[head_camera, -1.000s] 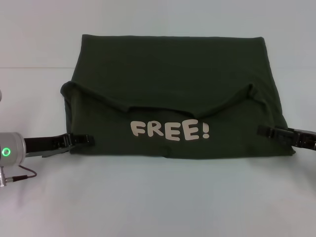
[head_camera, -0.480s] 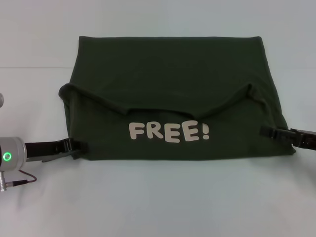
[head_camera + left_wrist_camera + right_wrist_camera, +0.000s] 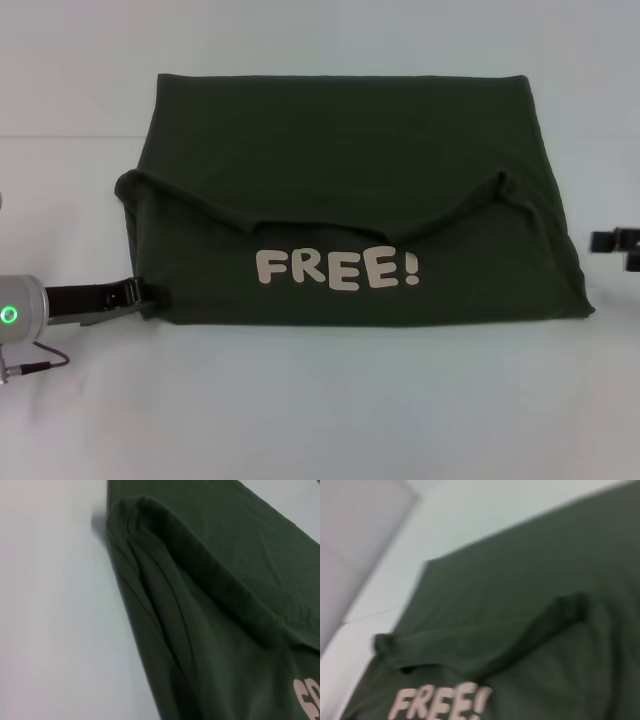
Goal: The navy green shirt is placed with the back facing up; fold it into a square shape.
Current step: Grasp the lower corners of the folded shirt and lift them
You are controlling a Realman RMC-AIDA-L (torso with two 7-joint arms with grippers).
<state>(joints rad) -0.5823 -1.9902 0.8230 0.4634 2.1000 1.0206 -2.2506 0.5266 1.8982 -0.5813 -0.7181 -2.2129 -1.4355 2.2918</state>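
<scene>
The navy green shirt (image 3: 350,150) lies flat on the white table. Its near part is folded back over it, so the cream letters "FREE!" (image 3: 338,268) face up. My left gripper (image 3: 155,294) sits low at the shirt's near left corner, touching its edge. My right gripper (image 3: 608,241) hangs clear of the shirt beyond its right edge, open and empty. The left wrist view shows the folded left edge of the shirt (image 3: 225,605) up close. The right wrist view looks across the shirt (image 3: 520,605) from farther off, with the letters at the picture's edge.
The white table (image 3: 320,420) runs wide around the shirt, with bare room in front and to both sides. A faint seam (image 3: 60,137) crosses it at the back left. A thin cable (image 3: 40,360) trails from my left wrist.
My right gripper has let go of the shirt's right edge and pulled away to the right. The left gripper has slid back left to the corner, and the shirt has shifted slightly left.
</scene>
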